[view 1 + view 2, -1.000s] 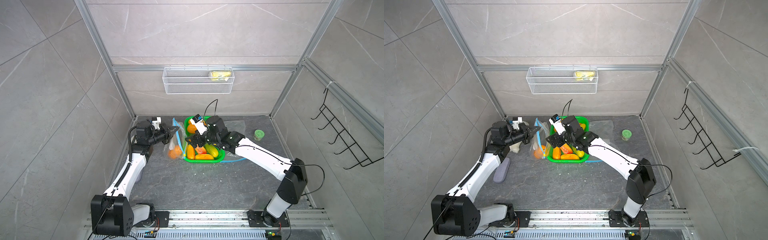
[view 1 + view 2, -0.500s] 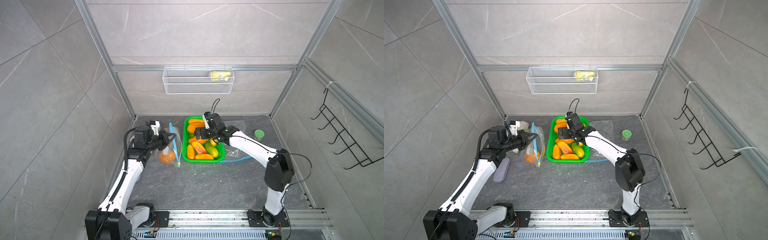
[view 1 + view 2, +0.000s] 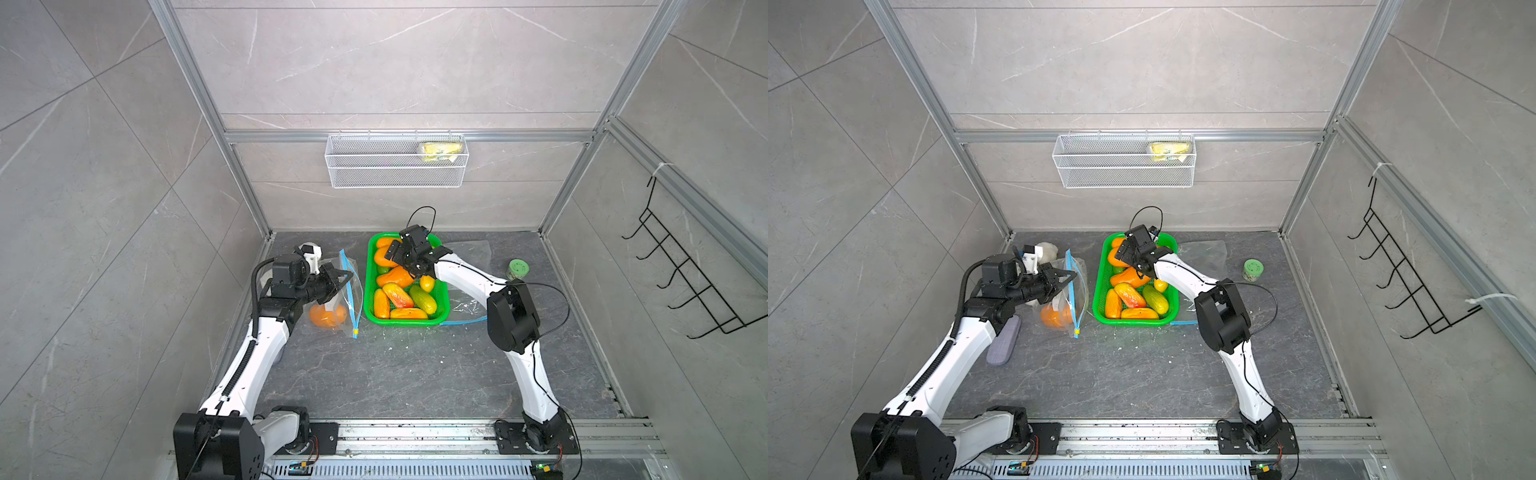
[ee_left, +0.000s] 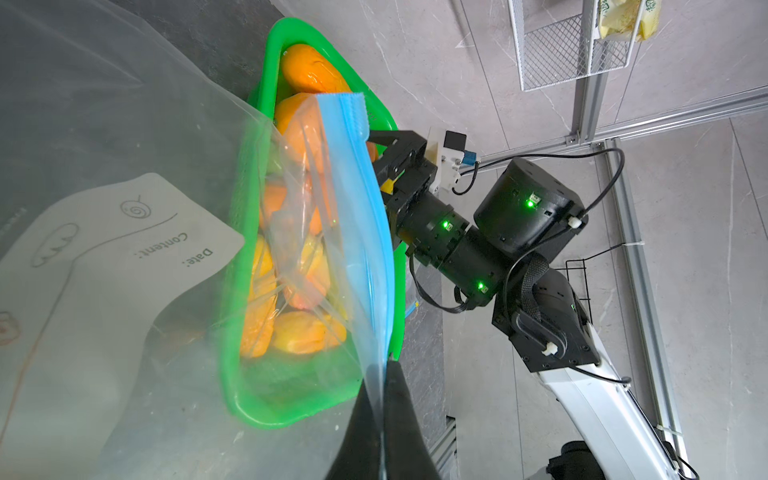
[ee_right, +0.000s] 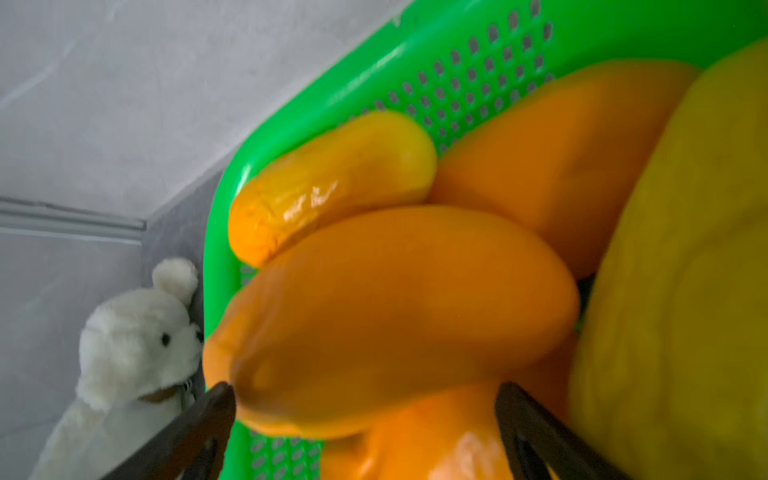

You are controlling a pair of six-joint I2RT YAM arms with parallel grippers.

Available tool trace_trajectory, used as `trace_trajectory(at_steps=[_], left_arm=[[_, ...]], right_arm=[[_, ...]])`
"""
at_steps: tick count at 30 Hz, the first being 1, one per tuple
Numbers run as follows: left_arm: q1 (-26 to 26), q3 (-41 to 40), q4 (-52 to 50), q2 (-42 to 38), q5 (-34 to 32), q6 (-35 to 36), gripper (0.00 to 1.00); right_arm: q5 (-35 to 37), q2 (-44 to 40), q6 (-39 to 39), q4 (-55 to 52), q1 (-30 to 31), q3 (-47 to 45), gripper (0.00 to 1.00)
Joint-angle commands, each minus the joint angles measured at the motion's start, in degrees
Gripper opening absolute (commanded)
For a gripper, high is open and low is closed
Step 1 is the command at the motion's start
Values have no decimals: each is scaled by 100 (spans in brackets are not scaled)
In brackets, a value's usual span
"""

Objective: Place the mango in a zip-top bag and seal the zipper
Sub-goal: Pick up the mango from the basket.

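In a top view your left gripper (image 3: 338, 279) is pinching the zip-top bag (image 3: 345, 309) upright beside the green basket (image 3: 367, 291), likely holding its mouth ready; a mango (image 3: 327, 316) is sitting inside. The dark stone tabletop (image 3: 395, 374) is lying between grey tiled walls (image 3: 374, 62). In the left wrist view shut jaws are clamping the blue zipper (image 4: 357, 208). In the right wrist view your right gripper (image 5: 365, 399) is gaping wide over a basket mango (image 5: 395, 316).

On your back wall hangs a wire basket (image 3: 374, 176) with a yellow packet (image 3: 440, 150) in it. A black hook rack (image 3: 685, 272) is on the right wall. On the floor you have a green jar (image 3: 518, 269), a white teddy bear (image 5: 137, 332) in the far left corner, a purple-grey pad (image 3: 1004, 340) and a green tray (image 3: 405, 322).
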Motion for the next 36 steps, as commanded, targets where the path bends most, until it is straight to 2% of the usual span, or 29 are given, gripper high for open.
trace_trajectory(at_steps=[1,4,9,13,18,20,24,29,32,36], left_arm=[[9,21,203,22,60,104,0],[9,63,181,72,76,118,0],[9,134,126,148,103,159,0],[9,186,130,208,113,175,0],[9,245,217,255,116,28,0],[9,264,263,271,108,-70,0],[0,299,353,265,44,-253,0],[-124,333,371,220,-231,-519,0],[-247,400,389,257,-339,-674,0],[-437,642,389,403,-431,-815,0]], right_arm=[[243,474,624,-341,-32,588,99],[73,778,781,-174,-47,919,99],[-185,1343,859,-576,-94,1750,100],[-444,1300,600,-354,-89,1602,84],[-458,537,140,323,-74,631,51],[-389,218,-80,460,-62,304,42],[-361,-399,-434,776,-62,-340,34],[-703,-1289,-782,1645,-63,-1261,23],[-858,-1971,-974,2666,-38,-2161,19],[-1055,-3127,-1200,4807,126,-3711,11]])
